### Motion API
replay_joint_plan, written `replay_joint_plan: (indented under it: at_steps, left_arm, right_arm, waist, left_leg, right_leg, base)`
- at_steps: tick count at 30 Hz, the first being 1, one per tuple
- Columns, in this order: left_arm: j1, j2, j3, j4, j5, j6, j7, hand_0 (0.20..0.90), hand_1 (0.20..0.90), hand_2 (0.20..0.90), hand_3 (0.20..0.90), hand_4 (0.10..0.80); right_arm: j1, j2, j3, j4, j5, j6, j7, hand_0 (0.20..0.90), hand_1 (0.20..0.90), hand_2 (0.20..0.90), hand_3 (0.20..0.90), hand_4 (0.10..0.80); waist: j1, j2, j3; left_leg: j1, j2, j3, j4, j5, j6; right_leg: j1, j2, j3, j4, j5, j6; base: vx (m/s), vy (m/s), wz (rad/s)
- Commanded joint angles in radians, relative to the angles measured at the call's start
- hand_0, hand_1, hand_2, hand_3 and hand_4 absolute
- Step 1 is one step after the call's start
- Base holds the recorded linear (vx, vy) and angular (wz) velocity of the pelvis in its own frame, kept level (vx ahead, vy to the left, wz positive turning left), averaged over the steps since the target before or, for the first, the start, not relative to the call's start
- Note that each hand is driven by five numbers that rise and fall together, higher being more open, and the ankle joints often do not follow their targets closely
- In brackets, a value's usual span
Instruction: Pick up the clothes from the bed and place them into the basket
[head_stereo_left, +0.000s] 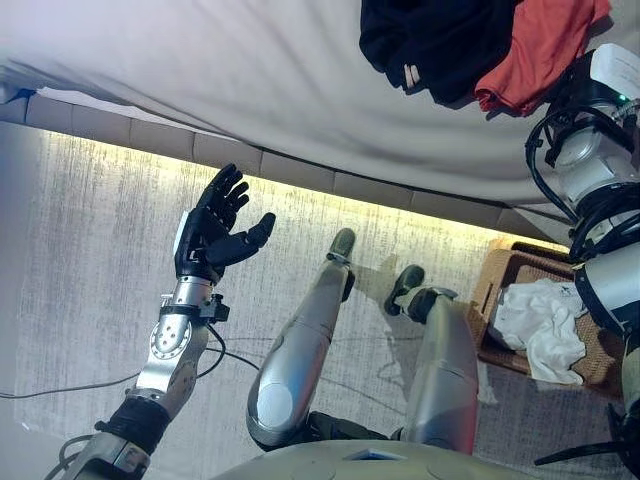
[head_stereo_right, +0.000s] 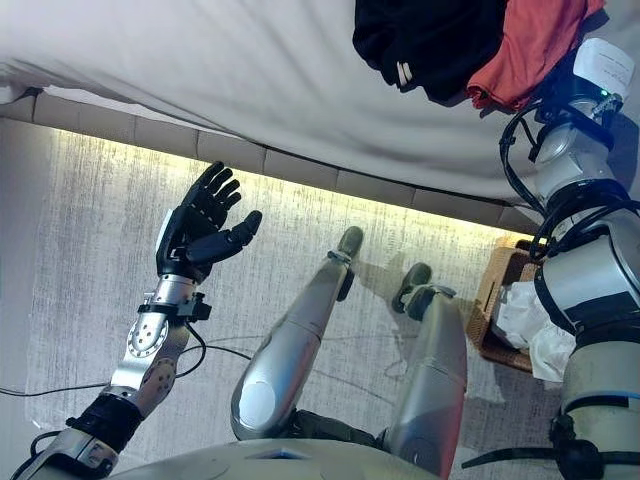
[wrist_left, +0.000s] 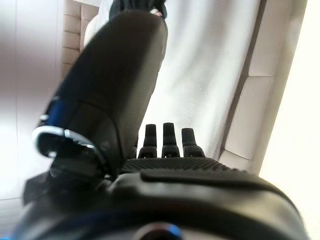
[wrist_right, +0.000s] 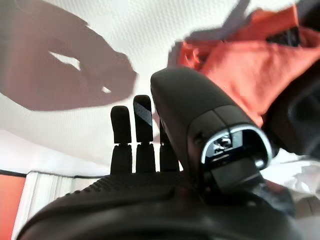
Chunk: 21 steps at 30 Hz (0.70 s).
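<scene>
Right hand (wrist_right: 150, 165), fingers straight and close together, holding nothing, hovers over the white bed (head_stereo_left: 250, 80) just beside an orange-red garment (wrist_right: 235, 60); the head views show only its arm reaching up toward the bed's far right corner, with the hand itself hidden beyond the wrist. Touching that garment on its left lies a black garment (head_stereo_left: 440, 40) with a small white label, the two bunched together at the far right of the sheet. Left hand (head_stereo_left: 212, 230) is raised over the grey carpeted floor (head_stereo_left: 90, 260) at the near left, well apart from the clothes, its fingers (head_stereo_left: 228, 190) straight and relaxed, thumb out to the side, empty. On the floor at the right, beside the bed's lit padded edge, stands a wicker basket (head_stereo_left: 500, 275) with white cloth (head_stereo_left: 540, 325) heaped inside it. Both coloured garments lie on the bed, not in the basket.
</scene>
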Motion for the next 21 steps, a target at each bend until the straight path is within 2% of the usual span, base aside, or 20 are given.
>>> replay_joint_plan:
  at_steps: [1,2,4,5,12,21]
  left_arm:
    - [0.022,0.009,0.052,-0.091,-0.013,-0.111,-0.025,0.9,0.9,0.9,0.9,0.8]
    - [0.017,0.007,0.047,-0.091,-0.011,-0.109,-0.019,0.9,0.9,0.9,0.9,0.8]
    - [0.01,0.003,0.041,-0.095,-0.009,-0.1,-0.01,0.9,0.9,0.9,0.9,0.8]
    - [0.008,0.003,0.037,-0.094,-0.009,-0.1,-0.011,0.9,0.9,0.9,0.9,0.8]
    - [0.021,0.004,0.032,-0.102,-0.02,-0.098,-0.033,0.9,0.9,0.9,0.9,0.8]
    - [0.048,0.006,0.02,-0.157,-0.02,-0.113,-0.06,0.9,0.9,0.9,0.9,0.8]
  right_arm:
    - [-0.075,-0.134,-0.01,-0.035,0.024,-0.058,-0.088,0.3,0.3,0.3,0.2,0.1]
    - [-0.074,-0.137,-0.018,-0.037,0.031,-0.065,-0.085,0.3,0.3,0.3,0.2,0.1]
    - [-0.073,-0.137,-0.033,-0.042,0.043,-0.081,-0.115,0.799,0.799,0.799,0.782,0.682]
    - [-0.074,-0.139,-0.047,-0.048,0.05,-0.085,-0.123,0.9,0.9,0.9,0.9,0.8]
    - [-0.096,-0.149,-0.05,-0.102,0.037,-0.063,-0.124,0.9,0.9,0.9,0.9,0.8]
    - [-0.13,-0.133,0.008,-0.138,0.021,-0.01,-0.113,0.9,0.9,0.9,0.9,0.8]
  waist:
    - [0.013,0.009,-0.041]
    - [0.011,0.006,-0.041]
    - [0.01,0.004,-0.041]
    - [0.01,0.004,-0.041]
    - [0.01,0.014,-0.041]
    - [0.024,0.041,-0.041]
  left_leg:
    - [0.115,-0.001,0.039,0.025,-0.137,0.05]
    - [0.129,-0.003,0.035,0.012,-0.134,0.049]
    - [0.143,-0.007,0.032,0.001,-0.128,0.048]
    - [0.146,-0.007,0.032,-0.002,-0.125,0.047]
    - [0.105,-0.014,0.039,0.03,-0.143,0.048]
    - [0.007,-0.025,0.051,0.081,-0.168,0.067]
  right_leg:
    - [0.159,0.067,-0.045,-0.043,-0.043,-0.026]
    - [0.171,0.069,-0.042,-0.052,-0.042,-0.027]
    - [0.185,0.074,-0.041,-0.062,-0.042,-0.031]
    - [0.189,0.074,-0.043,-0.064,-0.042,-0.032]
    - [0.144,0.066,-0.05,-0.026,-0.054,-0.041]
    - [0.027,0.056,-0.053,0.045,-0.068,-0.047]
  base:
    - [0.079,0.042,-0.06]
    - [0.073,0.047,-0.08]
    - [0.06,0.04,-0.09]
    - [0.049,0.023,-0.1]
    - [0.004,0.001,-0.01]
    - [0.041,0.009,0.06]
